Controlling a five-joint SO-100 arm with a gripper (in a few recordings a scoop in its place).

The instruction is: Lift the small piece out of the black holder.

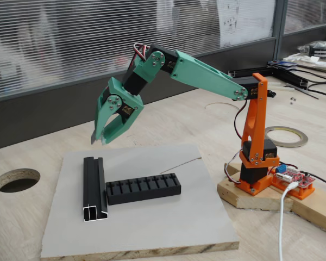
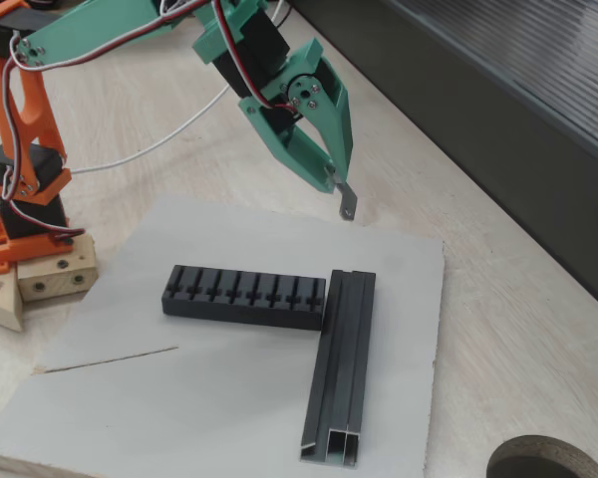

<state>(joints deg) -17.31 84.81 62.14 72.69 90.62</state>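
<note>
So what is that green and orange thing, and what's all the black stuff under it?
It is a small robot arm: an orange base bolted to wood and a green arm ending in a gripper, two fingers that pinch. Both pictures come from cameras that stand still on opposite sides of the table. On the grey board lie a black holder with a row of slots and a longer black channel rail, touching in an L. The gripper hangs above them, pinching a small piece, a tiny grey sliver.

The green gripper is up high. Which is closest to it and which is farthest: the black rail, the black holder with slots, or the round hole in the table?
Going by a fixed view, from the gripper:
1. Small piece, pinched at its tips.
2. Black rail, below.
3. Black holder, lower left; nearly tied with the rail.
4. Round hole, bottom right corner.
</note>
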